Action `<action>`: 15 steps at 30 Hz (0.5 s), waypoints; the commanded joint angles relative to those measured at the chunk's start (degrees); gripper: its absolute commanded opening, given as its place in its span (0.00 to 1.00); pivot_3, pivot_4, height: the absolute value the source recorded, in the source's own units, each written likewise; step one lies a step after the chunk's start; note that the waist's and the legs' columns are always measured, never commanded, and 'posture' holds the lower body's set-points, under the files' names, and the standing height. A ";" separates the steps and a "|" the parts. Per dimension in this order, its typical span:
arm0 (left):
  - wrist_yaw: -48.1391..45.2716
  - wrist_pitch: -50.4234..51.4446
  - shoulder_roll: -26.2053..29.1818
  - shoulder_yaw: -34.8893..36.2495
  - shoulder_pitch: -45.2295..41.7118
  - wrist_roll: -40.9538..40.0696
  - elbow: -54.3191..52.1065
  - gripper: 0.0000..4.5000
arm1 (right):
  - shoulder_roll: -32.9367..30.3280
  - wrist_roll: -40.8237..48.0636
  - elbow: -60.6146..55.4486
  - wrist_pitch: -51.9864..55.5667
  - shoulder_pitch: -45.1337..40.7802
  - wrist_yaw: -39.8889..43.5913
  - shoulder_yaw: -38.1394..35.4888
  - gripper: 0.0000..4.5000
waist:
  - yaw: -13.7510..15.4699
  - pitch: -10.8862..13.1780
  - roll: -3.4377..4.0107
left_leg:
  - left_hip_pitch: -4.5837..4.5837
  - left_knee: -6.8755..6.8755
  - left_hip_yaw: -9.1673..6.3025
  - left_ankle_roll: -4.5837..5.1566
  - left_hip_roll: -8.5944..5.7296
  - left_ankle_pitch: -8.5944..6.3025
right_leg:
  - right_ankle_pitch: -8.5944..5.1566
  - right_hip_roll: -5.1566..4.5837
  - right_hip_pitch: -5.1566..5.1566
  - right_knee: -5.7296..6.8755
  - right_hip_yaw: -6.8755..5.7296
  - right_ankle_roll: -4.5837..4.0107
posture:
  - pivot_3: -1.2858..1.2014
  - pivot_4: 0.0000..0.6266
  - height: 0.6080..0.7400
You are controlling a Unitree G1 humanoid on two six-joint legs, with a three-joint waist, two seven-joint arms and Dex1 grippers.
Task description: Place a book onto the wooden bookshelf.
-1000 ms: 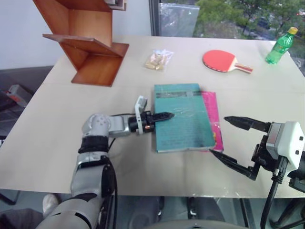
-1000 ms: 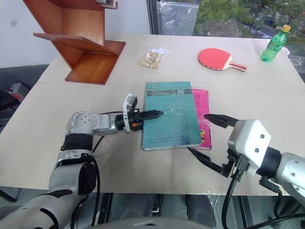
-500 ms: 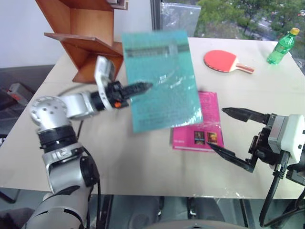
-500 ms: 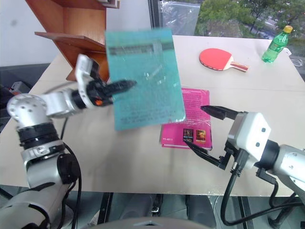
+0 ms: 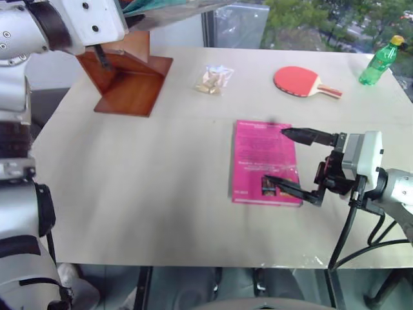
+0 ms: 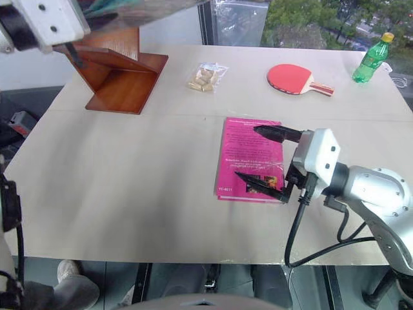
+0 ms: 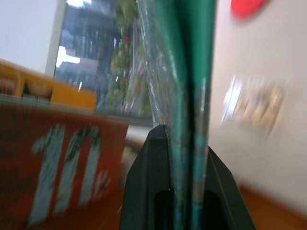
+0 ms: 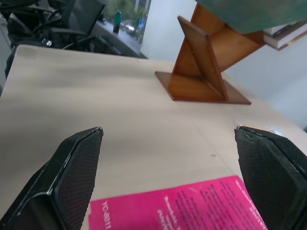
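My left gripper [image 7: 187, 141] is shut on the book [image 7: 192, 86], a thin teal-green paperback seen edge-on between its black fingers. In the head views the book [image 5: 169, 8] is held high at the top edge, just above the wooden bookshelf [image 5: 126, 81], a reddish-brown zigzag unit at the table's far left corner. The right wrist view shows the book's underside [image 8: 249, 14] over the bookshelf [image 8: 206, 72]. My right gripper [image 5: 276, 156] is open and level, hovering over the right side of a magenta-pink book [image 5: 251, 148] lying flat on the table. Nothing is between its fingers.
A small bag of snacks [image 5: 211, 79], a red table-tennis paddle [image 5: 297, 81] and a green bottle [image 5: 379, 61] lie along the far side of the beige table [image 5: 142, 194]. A window stands behind the table.
The left arm has lifted the teal book up and back towards the shelf, to the top edge of the view. The open right gripper has moved forward and left, over the pink book.
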 commanded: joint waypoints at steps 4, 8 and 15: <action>12.34 -11.09 2.81 -8.29 -12.18 18.08 28.84 0.01 | 4.02 -3.77 1.49 -2.66 -3.85 -0.68 0.59 1.00 | -0.15 0.05 -0.09 | -0.01 0.04 0.00 0.05 0.00 -0.02 | -0.01 0.05 -0.01 0.03 -0.04 0.03 | 0.52 0.24 1.00; 21.23 -9.77 1.62 -14.15 -16.42 26.55 37.20 0.01 | 6.12 -5.57 1.66 -2.86 -4.92 -0.91 1.48 1.00 | -0.09 0.13 -0.31 | -0.08 0.12 -0.04 0.11 -0.01 -0.05 | -0.01 0.05 -0.01 0.02 -0.13 0.06 | 0.52 0.24 1.00; 24.80 -7.71 0.25 -16.62 -19.30 30.27 41.39 0.18 | 7.79 -6.63 0.28 -2.46 -3.93 -1.61 1.36 1.00 | -1.92 0.15 -0.34 | -0.10 0.15 0.00 0.14 -0.01 -0.08 | 0.00 0.05 -0.11 0.10 -0.02 0.14 | 0.52 0.24 1.00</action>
